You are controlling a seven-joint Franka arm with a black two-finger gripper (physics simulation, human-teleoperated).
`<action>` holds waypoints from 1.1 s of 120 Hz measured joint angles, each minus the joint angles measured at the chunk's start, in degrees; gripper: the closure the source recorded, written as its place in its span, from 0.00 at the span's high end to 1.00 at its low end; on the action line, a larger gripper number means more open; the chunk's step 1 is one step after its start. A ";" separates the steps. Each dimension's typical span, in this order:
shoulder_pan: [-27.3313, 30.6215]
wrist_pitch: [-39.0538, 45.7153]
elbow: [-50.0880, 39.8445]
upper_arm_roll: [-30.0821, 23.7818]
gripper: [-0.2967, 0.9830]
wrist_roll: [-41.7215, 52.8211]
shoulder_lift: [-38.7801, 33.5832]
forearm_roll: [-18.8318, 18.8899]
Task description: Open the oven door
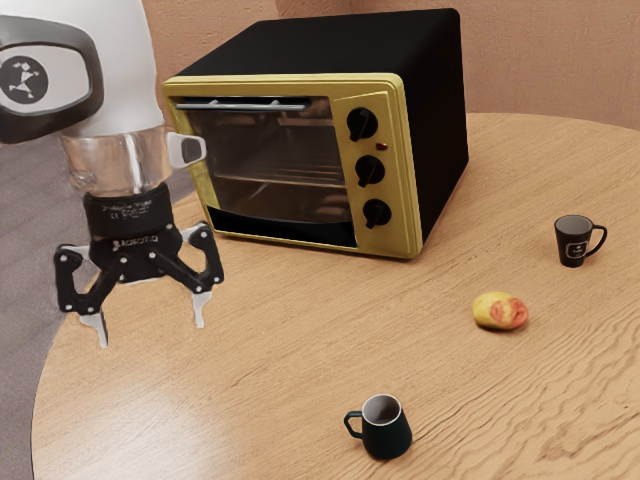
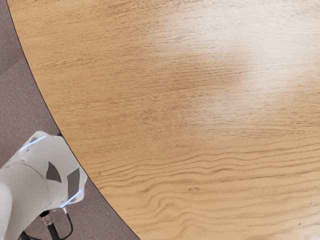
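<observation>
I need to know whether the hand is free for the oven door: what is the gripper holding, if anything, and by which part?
Nothing; the gripper is open and empty.

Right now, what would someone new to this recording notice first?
Most likely the black oven with its yellow front, standing at the back of the round wooden table, its door shut. Next, the gripper, open and pointing down over the table at the exterior view's left. Then the small yellow-and-red item between two dark mugs.
</observation>
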 joint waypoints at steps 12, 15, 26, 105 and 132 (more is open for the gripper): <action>0.05 6.26 -0.16 0.21 0.77 -12.65 0.07 -0.38; 0.16 7.41 -0.16 0.24 0.77 -15.49 0.45 -0.29; 1.34 10.80 9.07 0.26 0.77 -24.93 7.46 4.47; 14.72 42.40 27.46 -11.18 0.77 -51.93 27.70 14.70; 18.53 46.56 28.45 -10.89 0.77 -53.75 31.46 15.73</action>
